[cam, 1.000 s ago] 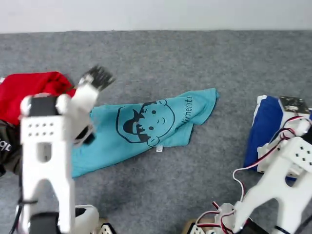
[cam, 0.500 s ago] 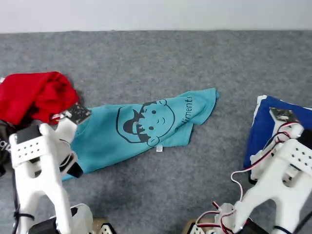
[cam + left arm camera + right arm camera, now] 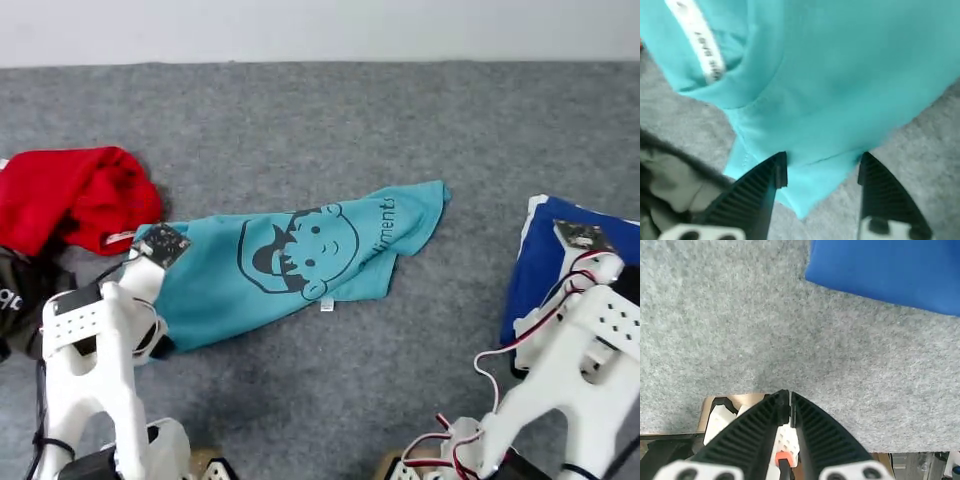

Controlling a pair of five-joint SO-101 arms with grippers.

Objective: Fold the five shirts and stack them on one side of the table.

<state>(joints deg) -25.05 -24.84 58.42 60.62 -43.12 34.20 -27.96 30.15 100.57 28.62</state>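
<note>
Lowered since a second ago: the left arm (image 3: 100, 340), formerly raised high over the teal shirt, is now brought down at the teal shirt's near left corner.

1. Red shirt (image 3: 70, 195): bunched at the left edge of the grey table cover (image 3: 330, 110), with a dark garment (image 3: 15, 290) just in front of it, cut off by the frame.
2. Left gripper (image 3: 823, 162): fingers spread wide, nothing clasped, the sleeve corner of the teal shirt lying between them.
3. Teal shirt (image 3: 290, 255): spread unfolded across the middle (printed face upward), its left end near the red shirt.
4. Bare cover: a wide strip is left behind the shirts, and a gap between teal and blue.
5. Blue shirt (image 3: 545, 260): folded flat at the right side.
6. Right gripper (image 3: 789, 396): fingers pressed together, empty, held over bare cover beside the blue shirt's edge.
</note>
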